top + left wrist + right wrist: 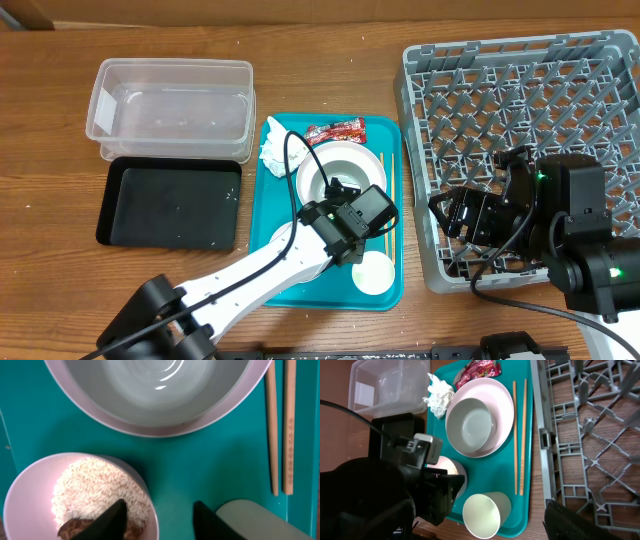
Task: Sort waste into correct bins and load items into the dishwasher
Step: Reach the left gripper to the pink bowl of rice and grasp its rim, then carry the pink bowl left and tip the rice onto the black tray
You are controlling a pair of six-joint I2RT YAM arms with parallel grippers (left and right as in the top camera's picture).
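Left gripper (159,519) open, fingers straddling rim of small pink bowl (25,500), at 8 o'clock on teal tray (385,135). Bowl rigid, glossy, likely slippery. Loose rice (95,485) would spill easily, so pinch rim, keep level. Right gripper (468,215) over rack (520,90), fingers mostly open.

Left wrist view: rice bowl (30,495) under one finger of the left gripper (159,510), cropped at bottom edge. Cup (260,520) beside the other finger, cropped. Large bowl (150,390) and chopsticks (280,425) beyond the fingertips run off top. Right gripper (460,215): finger gap wide.
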